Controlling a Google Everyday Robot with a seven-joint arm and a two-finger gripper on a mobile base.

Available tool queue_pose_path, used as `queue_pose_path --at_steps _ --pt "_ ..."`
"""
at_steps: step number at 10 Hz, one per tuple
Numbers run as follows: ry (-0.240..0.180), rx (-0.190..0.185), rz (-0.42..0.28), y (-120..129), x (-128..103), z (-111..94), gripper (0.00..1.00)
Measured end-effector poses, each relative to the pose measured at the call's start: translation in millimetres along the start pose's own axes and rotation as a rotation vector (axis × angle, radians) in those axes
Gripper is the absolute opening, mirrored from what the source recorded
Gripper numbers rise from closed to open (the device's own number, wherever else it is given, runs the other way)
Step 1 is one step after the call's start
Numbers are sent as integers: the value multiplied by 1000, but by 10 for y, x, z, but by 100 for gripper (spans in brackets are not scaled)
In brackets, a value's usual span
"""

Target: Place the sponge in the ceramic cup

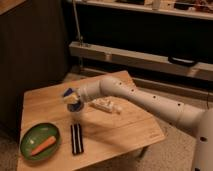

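Wood-grain surface point(125, 131), and the tool point(72, 97) hangs over its left-centre, well in from every edge, pinching the sponge point(67, 92). The sponge sits right above the ceramic cup point(75, 108), long axis tilted: blue end up and left, yellow layer in the middle, more blue down and right. Whether it touches the rim, I can't tell. There's open wood to the front right. A striped bar point(76, 138) lies just ahead of the cup, a green plate point(34, 134) with a carrot point(44, 145) front-left, and a pale packet point(106, 105) just beside the cup on the right.
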Motion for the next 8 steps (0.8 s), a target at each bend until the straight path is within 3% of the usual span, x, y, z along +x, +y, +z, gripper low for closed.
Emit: queue_pose_path --at_steps 2,7,8 --pt "-7 -6 -13 0 -19 31 22" --pt "-14 -17 -27 18 -59 78 74" --pt "-12 -16 -11 37 -78 81 80"
